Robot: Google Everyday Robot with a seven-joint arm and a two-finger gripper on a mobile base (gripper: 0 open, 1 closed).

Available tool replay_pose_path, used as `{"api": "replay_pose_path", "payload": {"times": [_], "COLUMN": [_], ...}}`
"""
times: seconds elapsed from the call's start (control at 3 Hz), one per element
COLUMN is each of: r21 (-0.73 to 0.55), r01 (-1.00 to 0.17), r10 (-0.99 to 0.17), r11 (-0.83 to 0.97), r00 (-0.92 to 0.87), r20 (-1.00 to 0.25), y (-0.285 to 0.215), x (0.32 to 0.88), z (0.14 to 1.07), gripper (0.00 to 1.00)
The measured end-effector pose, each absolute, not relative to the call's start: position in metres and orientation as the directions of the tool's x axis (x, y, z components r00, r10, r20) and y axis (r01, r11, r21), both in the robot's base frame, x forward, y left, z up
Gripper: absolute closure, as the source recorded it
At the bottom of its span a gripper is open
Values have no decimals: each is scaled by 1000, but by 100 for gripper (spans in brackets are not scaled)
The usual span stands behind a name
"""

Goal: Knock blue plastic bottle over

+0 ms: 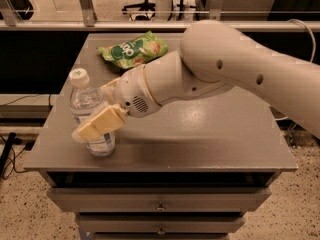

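- A grey table (210,139) with drawers (160,204) under its top stands on a speckled floor (300,209). Behind it there is a rail, and further back the base of an office chair (140,6).
- At the back of the table top, a little to the left of the middle, lies a green snack bag (134,49).
- The blue plastic bottle (85,100) is near the front left corner of the table. It is clear and has a white cap. Its base is on the table, so it is not knocked over, and its top appears to lean a little toward the left side of the picture.
- The robot's big white arm (230,69) comes in from the right and reaches across the table toward the bottle.
- The gripper (100,121), cream in colour, is low at the front left. It lies across the lower front part of the bottle and covers it there, so it seems to touch the bottle.
- The gripper is mostly open, but it cannot be told whether it holds the bottle.
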State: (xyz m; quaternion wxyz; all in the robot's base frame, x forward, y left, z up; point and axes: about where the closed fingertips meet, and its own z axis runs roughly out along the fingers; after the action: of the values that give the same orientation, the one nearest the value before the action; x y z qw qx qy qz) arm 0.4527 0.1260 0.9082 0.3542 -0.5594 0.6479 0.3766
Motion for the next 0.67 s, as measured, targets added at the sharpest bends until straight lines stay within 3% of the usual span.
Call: {"api": "replay_pose_path", "payload": {"times": [0.67], "r21": [106], "r01": [-973], "r10": [-430], "r11": [205], "r00": [-187], "r20": [-884], "y": [85], "x": [477], "z": [922], "gripper": [72]}}
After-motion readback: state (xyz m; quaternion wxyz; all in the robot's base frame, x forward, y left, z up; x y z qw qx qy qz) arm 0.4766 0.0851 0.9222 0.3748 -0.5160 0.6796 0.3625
